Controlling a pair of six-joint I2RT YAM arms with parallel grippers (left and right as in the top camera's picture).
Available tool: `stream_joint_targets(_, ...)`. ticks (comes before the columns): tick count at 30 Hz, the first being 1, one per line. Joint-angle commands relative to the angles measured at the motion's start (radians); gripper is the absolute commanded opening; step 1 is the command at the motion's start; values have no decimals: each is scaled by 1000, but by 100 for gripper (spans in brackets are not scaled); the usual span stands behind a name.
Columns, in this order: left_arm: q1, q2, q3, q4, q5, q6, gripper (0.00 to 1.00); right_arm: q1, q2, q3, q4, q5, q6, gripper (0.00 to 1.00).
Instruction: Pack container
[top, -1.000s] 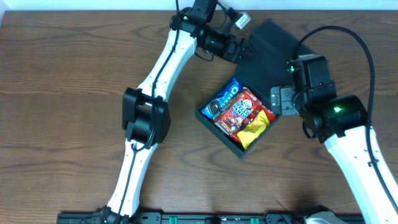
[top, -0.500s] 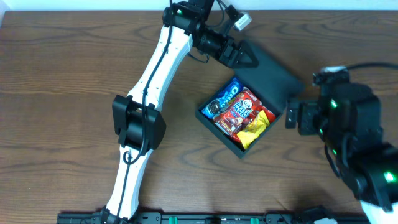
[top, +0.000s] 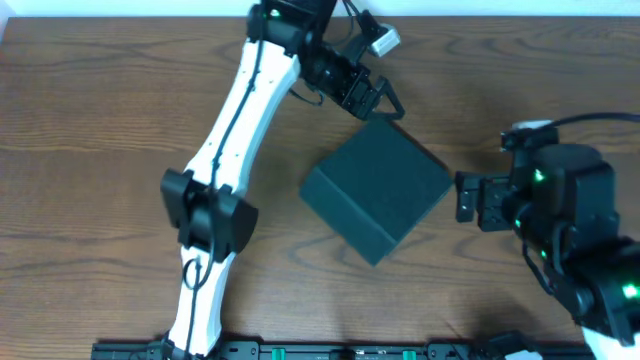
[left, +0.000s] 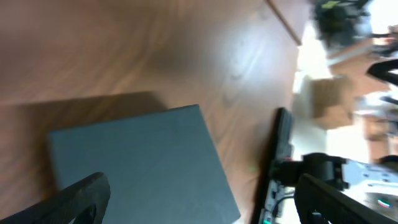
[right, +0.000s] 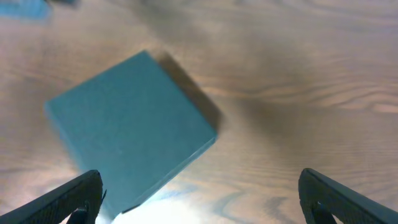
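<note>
**Box shut, an open end effector at two of its corners**

Starting from the left, the left arm reaches in a long diagonal from the near edge of the surface (top: 100, 150) toward the far edge. The left end effector (top: 378, 106) hangs there released, jaws spread wide and holding nothing. It sits just beyond the far corner of the container (top: 378, 190), close to it but apart as far as I can tell.

The container rests right of the middle of the surface, lid down flat, so nothing inside it shows. It is turned like a diamond, one corner toward each edge. Being roughly square, it has no real long axis to line up on.

Just off its right-hand corner, with a sliver of bare wood between, is the right end effector (top: 463, 197). It is also slack and empty, and faces the box side-on.

Both are about equally near, I'd say, and nothing lies between either one and the box. With the lid closed, packing looks finished or nearly so.
</note>
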Motion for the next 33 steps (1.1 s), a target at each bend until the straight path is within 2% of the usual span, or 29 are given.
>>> stream_joint_targets(1,2,-100,20,-35,-243,-72,96,8,46,13,-13,-48,11,99)
stream_joint_targets(7,30,-216,20,-147,-478,-115,95,32,123,12,-10,-55,0,99)
stream_joint_targets(15,150,-266,17,-325,-509,-141,95,212,215,-20,103,-31,-23,99)
stream_joint_targets(18,157,-267,5,-325,-561,-149,96,247,259,-26,133,-30,-24,99)
stream_joint_targets(22,154,-267,5,-301,-775,-213,96,256,329,-26,152,-31,-23,99)
stream_joint_targets(29,122,-268,5,-66,-805,-220,96,256,371,-26,196,-31,-23,99)
stream_joint_targets(31,88,-271,6,-50,-893,-235,96,256,371,-26,202,-31,-23,99)
stream_joint_targets(33,50,-283,6,-84,-1044,-275,96,256,373,-27,201,-30,-24,99)
